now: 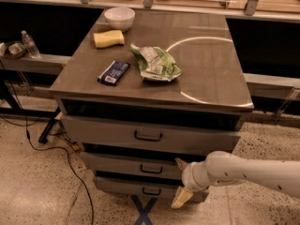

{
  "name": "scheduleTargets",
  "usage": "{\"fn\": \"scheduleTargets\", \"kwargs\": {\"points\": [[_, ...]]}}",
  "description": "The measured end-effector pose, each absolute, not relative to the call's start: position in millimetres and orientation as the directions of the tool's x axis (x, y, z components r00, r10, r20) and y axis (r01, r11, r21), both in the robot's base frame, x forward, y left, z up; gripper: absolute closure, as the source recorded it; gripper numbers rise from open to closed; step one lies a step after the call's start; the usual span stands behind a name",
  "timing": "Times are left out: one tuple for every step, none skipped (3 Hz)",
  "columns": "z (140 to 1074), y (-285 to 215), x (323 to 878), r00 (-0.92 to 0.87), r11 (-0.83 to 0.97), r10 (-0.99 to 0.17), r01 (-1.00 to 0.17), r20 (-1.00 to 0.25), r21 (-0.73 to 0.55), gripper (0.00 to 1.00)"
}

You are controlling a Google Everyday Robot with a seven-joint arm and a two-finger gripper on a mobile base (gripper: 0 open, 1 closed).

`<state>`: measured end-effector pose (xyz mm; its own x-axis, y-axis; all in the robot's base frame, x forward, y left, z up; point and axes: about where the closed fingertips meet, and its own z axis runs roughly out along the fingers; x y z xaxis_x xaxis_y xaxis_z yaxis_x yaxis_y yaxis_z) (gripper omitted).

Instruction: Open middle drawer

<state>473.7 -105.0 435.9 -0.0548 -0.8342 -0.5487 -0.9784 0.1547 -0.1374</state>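
The grey metal cabinet has three drawers. The middle drawer (122,164) is shallow, with a small dark loop handle (151,169) at its centre. It sits below the taller top drawer (108,134) and above the lowest drawer (117,186). My gripper (181,179) comes in from the right on a white arm and is open. Its upper fingertip (180,163) is at the middle drawer's front, right of the handle. Its lower finger (180,198) hangs over the lowest drawer's right end.
On the cabinet top lie a white bowl (119,18), a yellow sponge (108,38), a dark blue packet (114,72) and a green chip bag (154,63). A black cable (56,149) runs over the floor at the left. A blue X mark (143,210) is on the floor in front.
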Motion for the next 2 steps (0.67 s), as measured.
{"fn": "scheduleTargets", "kwargs": {"points": [[428.8,-94.7,464.3,0.001,0.079,-0.87,-0.987,-0.492,-0.141,0.23],[425.7,-94.5,454.3,0.018,0.051,-0.885,-0.99,-0.465,-0.135,0.54]]}}
